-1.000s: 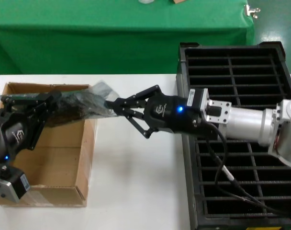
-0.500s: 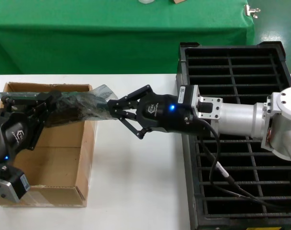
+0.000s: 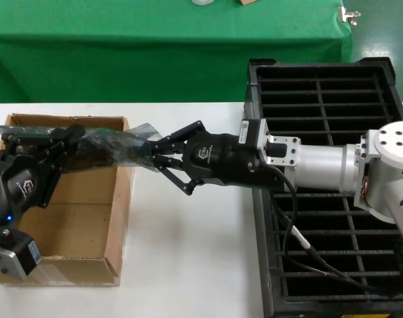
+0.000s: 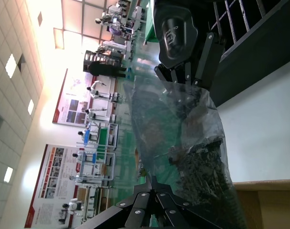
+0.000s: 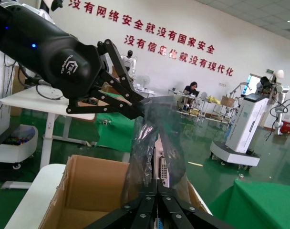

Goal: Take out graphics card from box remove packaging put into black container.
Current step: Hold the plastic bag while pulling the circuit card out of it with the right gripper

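Both sets of jaws are pinched shut on the same bag [image 3: 115, 147], one at each end. From the right: the left gripper [image 3: 59, 142] clamps the far end of the bag above the box [image 3: 115, 218], and through the plastic the card [image 5: 162, 171] shows with its bracket and a port, still wholly inside. The bag hangs in the air over the box's right wall, stretched between the two grippers. At its near end the right gripper [image 3: 152, 156] nips only the loose film, reaching in from over the crate [image 3: 387, 73].

To strip the bag cleanly, I judge the left gripper should hold the card itself through the plastic — not film alone — while the right draws straight away along the bag's length, keeping the pull level so the bracket does not snag a fold. Whether the left jaws actually bear on the board I cannot tell.

Count: one box, one bag, one card, one crate with two columns of slots — all slots in view look unfilled — and two grippers.
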Tool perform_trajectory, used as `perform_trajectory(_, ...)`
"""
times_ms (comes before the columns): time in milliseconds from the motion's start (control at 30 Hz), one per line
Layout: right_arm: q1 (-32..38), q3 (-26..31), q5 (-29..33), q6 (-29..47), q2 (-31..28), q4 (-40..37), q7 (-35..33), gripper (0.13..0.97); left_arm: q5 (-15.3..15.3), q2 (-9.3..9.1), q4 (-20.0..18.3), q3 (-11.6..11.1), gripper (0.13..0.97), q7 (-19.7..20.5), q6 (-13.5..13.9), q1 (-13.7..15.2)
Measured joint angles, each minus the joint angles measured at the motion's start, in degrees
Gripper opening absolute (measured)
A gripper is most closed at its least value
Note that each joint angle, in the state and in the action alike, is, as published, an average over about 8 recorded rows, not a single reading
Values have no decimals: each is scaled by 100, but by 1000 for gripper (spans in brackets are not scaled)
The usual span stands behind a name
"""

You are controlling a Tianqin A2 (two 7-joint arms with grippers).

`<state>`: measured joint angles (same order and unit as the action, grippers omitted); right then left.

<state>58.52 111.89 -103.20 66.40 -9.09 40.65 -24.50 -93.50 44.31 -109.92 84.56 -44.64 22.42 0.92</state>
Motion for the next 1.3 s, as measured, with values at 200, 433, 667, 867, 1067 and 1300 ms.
perform_trajectory(200, 69, -37, 4, -5, 79, -175, -6, 167, 0, 0, 0, 0, 139, 0, 0, 0)
perform_trajectory(433, 119, -92, -5, -14, 140, -297, 5, 222, 0, 0, 0, 0, 139, 0, 0, 0)
perform_trajectory(667, 147, -122, 7, -24, 196, -407, -4, 217, 0, 0, 0, 0, 139, 0, 0, 0)
perform_trajectory(867, 167, -141, 20, -33, 245, -484, 6, 193, 0, 0, 0, 0, 139, 0, 0, 0)
perform_trajectory(1067, 162, -167, 20, -44, 262, -493, 59, 166, 0, 0, 0, 0, 139, 0, 0, 0)
perform_trajectory(1300, 155, -192, 22, -79, 278, -497, 131, 137, 0, 0, 0, 0, 139, 0, 0, 0)
